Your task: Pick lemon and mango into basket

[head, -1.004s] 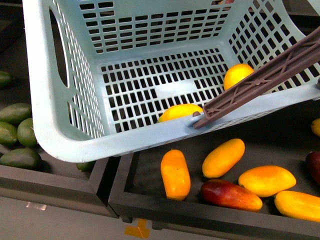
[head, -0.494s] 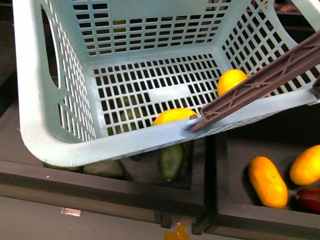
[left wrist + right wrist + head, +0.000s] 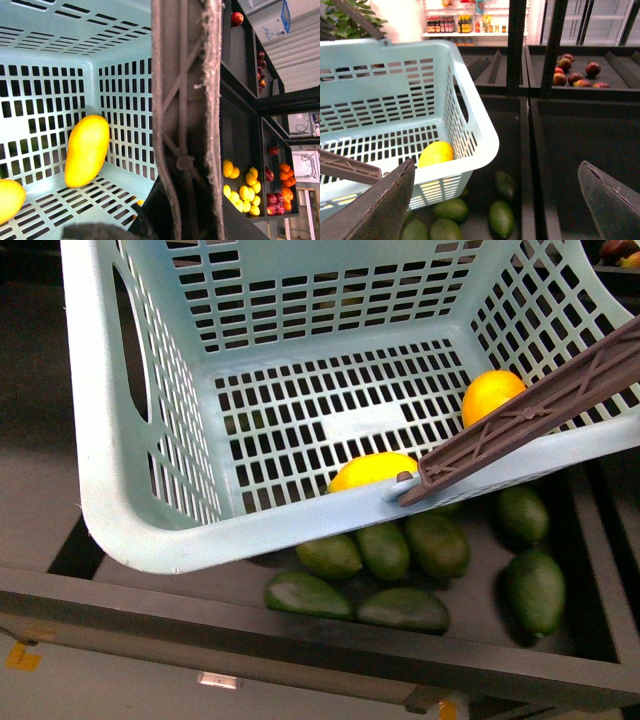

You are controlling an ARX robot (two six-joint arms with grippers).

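Currently: basket (image 3: 150, 530), held above a crate of green fruits (image 3: 405, 580), contains mango (image 3: 492, 395) by the handle (image 3: 530, 420) and lemon (image 3: 372, 470) at the near wall; both picks look done. Right pincer (image 3: 495, 200): spread, empty. Left pincer: closed on the basket's handle.

Left wrist view: the basket (image 3: 120, 95) filled the left half of the frame, its brownish handle (image 3: 185, 100) crossing from 12 to 6 o'clock. A mango (image 3: 86, 150) lay inside at 8 o'clock; distant fruit trays (image 3: 252, 185) showed at 4 o'clock.
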